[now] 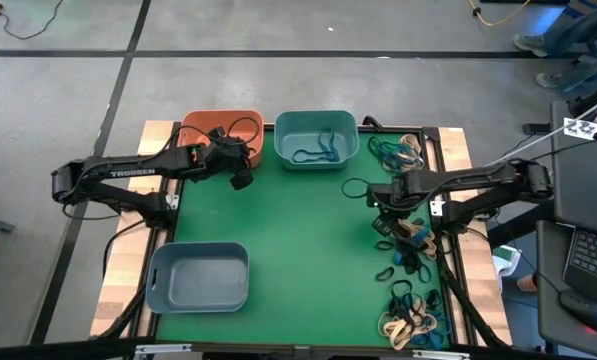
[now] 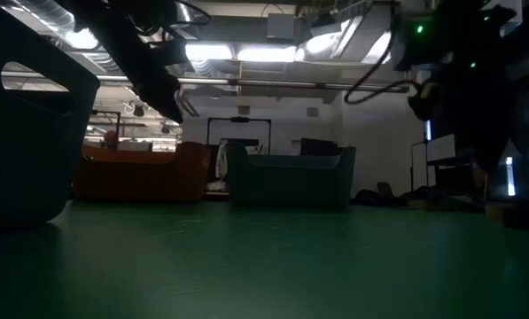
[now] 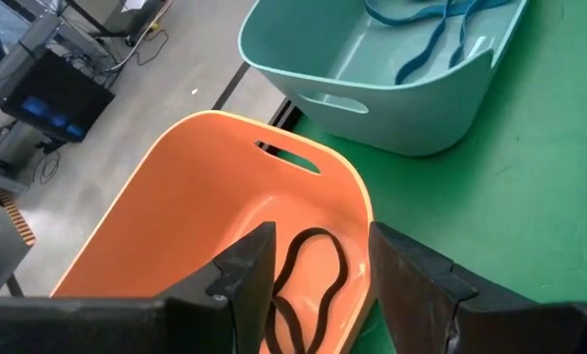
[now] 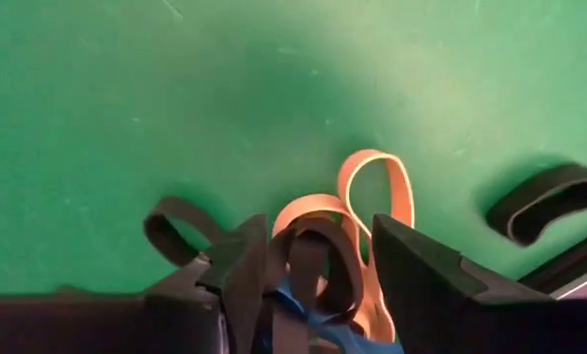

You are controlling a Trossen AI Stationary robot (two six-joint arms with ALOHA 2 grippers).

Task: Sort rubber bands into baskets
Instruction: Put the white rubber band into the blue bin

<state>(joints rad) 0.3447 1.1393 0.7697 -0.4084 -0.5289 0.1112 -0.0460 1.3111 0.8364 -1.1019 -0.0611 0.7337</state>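
Note:
Three baskets stand on the green mat: orange (image 1: 223,135) and teal (image 1: 316,138) at the far edge, grey-blue (image 1: 198,275) near left. Black rubber bands (image 3: 308,270) lie in the orange basket and blue ones (image 3: 426,39) in the teal basket. My left gripper (image 3: 318,270) hangs open above the orange basket's inner end, with nothing between its fingers. My right gripper (image 4: 318,261) points down, open, over a small heap of tan (image 4: 377,187), black and blue bands (image 4: 313,305) on the mat's right side. Its fingers stand on either side of the heap.
Many loose rubber bands lie along the mat's right edge, far (image 1: 398,150), middle (image 1: 408,240) and near (image 1: 413,320). Single black bands (image 4: 170,231) (image 4: 544,202) lie beside my right gripper. Black cables run by the orange basket. The mat's middle (image 1: 298,240) is bare.

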